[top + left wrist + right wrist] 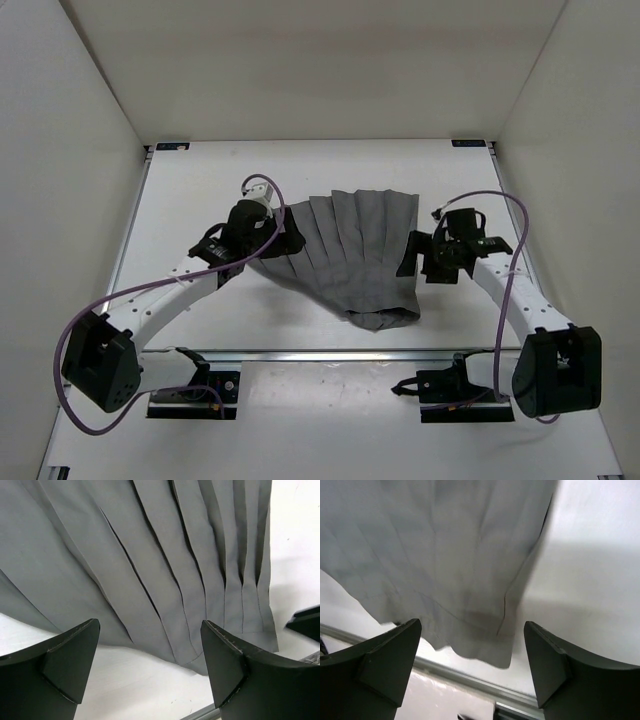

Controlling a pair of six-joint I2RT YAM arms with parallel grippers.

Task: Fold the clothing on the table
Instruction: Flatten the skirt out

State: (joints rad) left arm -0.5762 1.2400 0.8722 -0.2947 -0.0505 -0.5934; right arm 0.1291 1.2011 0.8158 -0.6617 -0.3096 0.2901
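- Currently the grey pleated garment (pixel 345 255) lies flat about mid-table, fanned out: wide hem toward the far side, narrow end toward me and a little right of centre, close to the near metal rail (pixel 330 353).
- Left gripper (pixel 150 645): jaws spread wide, gripping nothing. It sits over the garment's left edge, with cloth and a strip of bare table (pixel 200 200) showing between the black fingers (pixel 65 655).
- Right gripper (pixel 472 645): jaws also wide apart, nothing held. It hangs over the right edge near the narrow end; this view is soft and washed out, so I can't read fine detail.
- Why this layout, as I judge it: one arm on each side edge suits a two-handed pinch — lifting one side over the other without dragging the whole piece.
- Fold status, by my judgement: not yet started, or at most early; the fan is a single spread layer as far as I can see.
- Material: thin matte woven cloth, medium grey, with sharp lengthwise pleats that converge toward the narrow end — probably a skirt, though I can't confirm a waistband.
- Handling guess: pleats will want to slide and splay, so a pinch should catch several layers at the edge.
- Table surface is smooth white; little friction to hold the cloth.
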